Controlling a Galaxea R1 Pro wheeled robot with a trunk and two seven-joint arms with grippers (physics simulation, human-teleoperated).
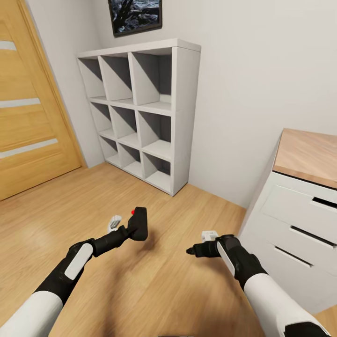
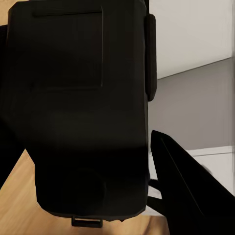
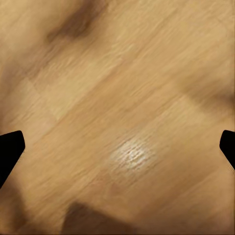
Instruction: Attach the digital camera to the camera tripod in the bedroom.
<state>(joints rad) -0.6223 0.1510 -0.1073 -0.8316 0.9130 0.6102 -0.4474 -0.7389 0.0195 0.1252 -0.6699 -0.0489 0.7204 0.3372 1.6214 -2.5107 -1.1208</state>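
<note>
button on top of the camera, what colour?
Red, on the black camera; head view shows it best.

The digital camera point(image 2: 78, 112) hides most of the left wrist view; the dresser point(image 1: 299, 220) and the door point(image 1: 28, 117) are cut by the edges.

1. Matte black digital camera point(image 1: 139, 223), a small red button on top.
2. Light honey-toned wood plank floor point(image 1: 140, 290), with a pale glossy sheen in the right wrist view.
3. White cube shelf point(image 1: 145, 112), grey shadows inside the cubbies.
4. Warm orange-tan door point(image 1: 28, 117) with pale frosted stripes.
5. White dresser point(image 1: 290, 224), light wood top, dark drawer slots.
6. Arms black with white sleeves.
</note>
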